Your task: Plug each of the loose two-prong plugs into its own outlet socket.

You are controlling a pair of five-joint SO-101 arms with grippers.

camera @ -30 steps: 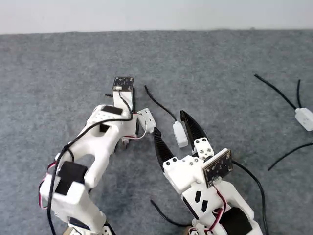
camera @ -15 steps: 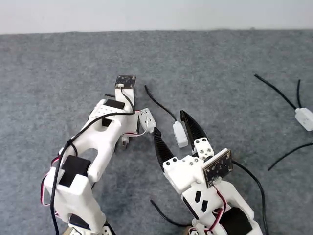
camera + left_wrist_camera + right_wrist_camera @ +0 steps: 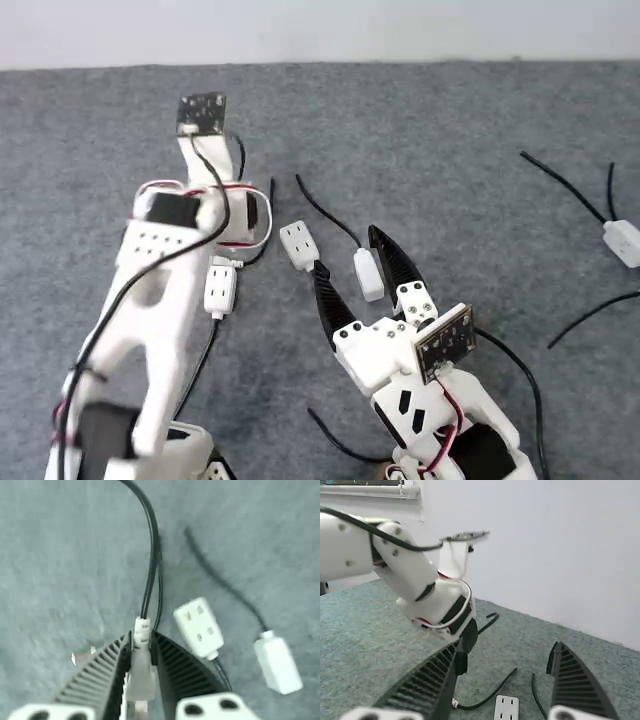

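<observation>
1. Two ribbed black fingers of the right gripper [image 3: 347,250] stand wide apart, flanking a white oblong outlet socket [image 3: 368,273] on the grey carpet [image 3: 480,150].
2. Near that socket lies another white rectangular outlet socket [image 3: 298,245], slots up.
3. Beyond it, the left gripper [image 3: 141,637] is clamped on a slim white connector [image 3: 141,677] trailing a black cord [image 3: 151,555].
4. Far off to the right lies another white corded block [image 3: 622,242].

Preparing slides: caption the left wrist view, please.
Left hand grips a white connector near a loose outlet socket.
</observation>
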